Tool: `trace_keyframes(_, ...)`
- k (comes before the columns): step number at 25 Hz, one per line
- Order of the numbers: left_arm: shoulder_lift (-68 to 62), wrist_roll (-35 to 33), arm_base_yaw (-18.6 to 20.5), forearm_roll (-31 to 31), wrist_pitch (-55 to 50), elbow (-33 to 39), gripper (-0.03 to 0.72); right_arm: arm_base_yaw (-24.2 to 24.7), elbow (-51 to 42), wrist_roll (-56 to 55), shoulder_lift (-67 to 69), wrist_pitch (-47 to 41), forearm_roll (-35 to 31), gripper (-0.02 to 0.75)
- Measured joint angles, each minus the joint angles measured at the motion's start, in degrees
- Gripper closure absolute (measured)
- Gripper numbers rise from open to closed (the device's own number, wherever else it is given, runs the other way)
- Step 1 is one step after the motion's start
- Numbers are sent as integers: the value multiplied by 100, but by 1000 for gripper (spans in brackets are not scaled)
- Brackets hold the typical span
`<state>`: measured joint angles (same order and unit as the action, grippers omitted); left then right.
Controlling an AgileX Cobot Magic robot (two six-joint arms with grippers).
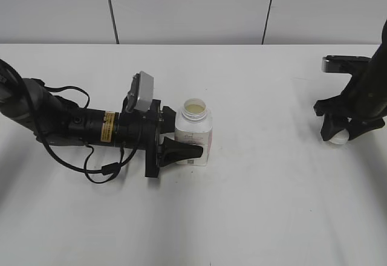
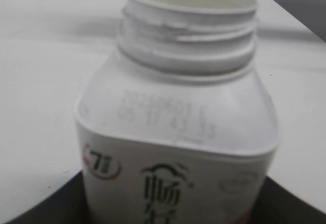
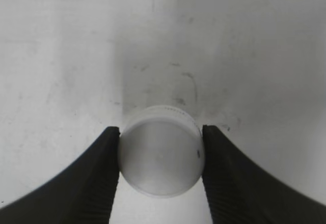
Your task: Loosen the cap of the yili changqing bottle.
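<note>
The yili changqing bottle (image 1: pixel 194 132) stands upright mid-table, white with a pale label, its threaded neck open and uncapped. It fills the left wrist view (image 2: pixel 178 132). My left gripper (image 1: pixel 181 151) lies level on the table and is part open around the bottle's lower body. The round white cap (image 3: pixel 161 151) is off the bottle. My right gripper (image 3: pixel 161 152) is shut on the cap, pointing down just above the table at the far right; the cap also shows in the exterior view (image 1: pixel 338 136) between the jaws (image 1: pixel 340 134).
The white table (image 1: pixel 272 205) spreads around both arms. A black cable (image 1: pixel 91 163) loops beside the left arm. A grey panelled wall (image 1: pixel 193 6) stands behind the table's far edge.
</note>
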<state>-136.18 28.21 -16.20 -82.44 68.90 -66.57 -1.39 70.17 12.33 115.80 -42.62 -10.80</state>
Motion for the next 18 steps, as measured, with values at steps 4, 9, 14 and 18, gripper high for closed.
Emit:
trace_keyframes(4,0,0,0,0,0,0,279,0,0,-40,47,0,-4,280)
trace_keyframes(9,0,0,0,0,0,0,279,0,-2,-171,47,0,-11,220)
trace_keyframes(14,0,0,0,0,0,0,279,0,-7,-245,-44,0,-29,193)
trace_keyframes(18,0,0,0,0,0,0,278,0,58,-252,-273,0,-42,192)
